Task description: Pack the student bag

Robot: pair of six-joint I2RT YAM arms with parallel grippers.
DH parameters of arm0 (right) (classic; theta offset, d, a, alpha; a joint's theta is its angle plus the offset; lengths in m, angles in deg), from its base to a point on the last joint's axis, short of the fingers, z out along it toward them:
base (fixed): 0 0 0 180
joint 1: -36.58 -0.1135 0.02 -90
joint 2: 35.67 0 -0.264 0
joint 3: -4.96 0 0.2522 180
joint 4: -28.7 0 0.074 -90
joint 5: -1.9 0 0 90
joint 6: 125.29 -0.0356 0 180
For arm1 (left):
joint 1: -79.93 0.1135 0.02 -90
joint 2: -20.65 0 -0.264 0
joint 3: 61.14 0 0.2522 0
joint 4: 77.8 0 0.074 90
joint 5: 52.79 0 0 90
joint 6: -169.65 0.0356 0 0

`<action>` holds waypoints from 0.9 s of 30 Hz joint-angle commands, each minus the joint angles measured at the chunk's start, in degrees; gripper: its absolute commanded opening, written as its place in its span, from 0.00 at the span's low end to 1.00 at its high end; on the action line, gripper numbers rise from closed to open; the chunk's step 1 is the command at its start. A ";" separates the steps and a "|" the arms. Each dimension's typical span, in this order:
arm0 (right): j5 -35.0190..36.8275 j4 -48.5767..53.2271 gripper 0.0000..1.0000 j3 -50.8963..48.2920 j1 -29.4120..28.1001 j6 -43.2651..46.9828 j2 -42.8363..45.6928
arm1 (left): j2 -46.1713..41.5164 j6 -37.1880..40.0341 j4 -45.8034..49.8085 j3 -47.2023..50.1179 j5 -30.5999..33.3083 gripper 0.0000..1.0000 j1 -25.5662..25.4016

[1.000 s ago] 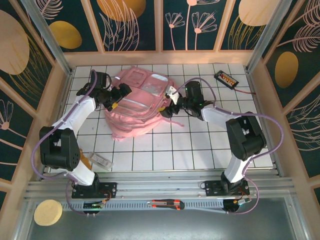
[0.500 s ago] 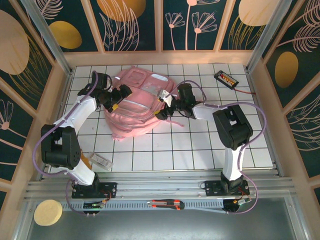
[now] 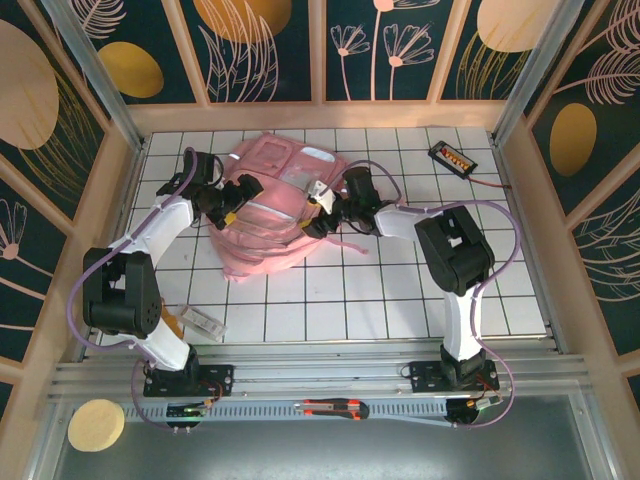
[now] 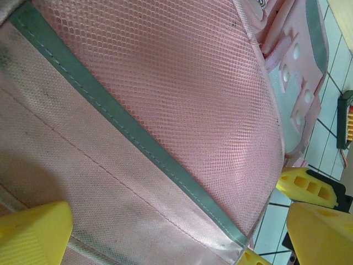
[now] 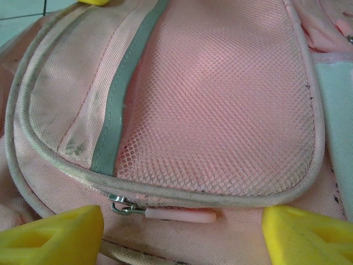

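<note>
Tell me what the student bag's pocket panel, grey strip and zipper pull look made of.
The pocket panel: pink open mesh, likely synthetic; a honeycomb of tiny holes shows. The grey strip: flat stitched-on tape, possibly reflective, matte here. The zipper pull: smooth pale-pink tab, probably rubber or soft plastic, on a shiny metal clip.

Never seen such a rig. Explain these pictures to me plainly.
Two robot arms, each ending in a two-finger gripper, are bolted at the near edge of a tiled table. The top picture looks down from above; the other two come from wrist cameras, with yellow fingers at the bottom corners. On the table lie a pink bag, a small black device and a clear item. The left gripper and right gripper are open at the bag's sides, holding nothing. The right one faces a zipper pull.
</note>
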 commanded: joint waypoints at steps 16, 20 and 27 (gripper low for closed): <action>6.98 2.87 0.42 0.25 -5.58 5.74 0.65 | 1.08 -0.27 -1.65 2.44 -3.45 0.98 1.02; 8.02 3.69 0.31 0.14 -5.72 6.02 0.67 | 0.99 0.13 -1.51 2.53 -3.69 0.99 1.58; 9.89 6.13 0.12 -0.17 -5.48 6.97 1.54 | 0.90 0.76 -1.51 2.89 -4.24 0.98 2.30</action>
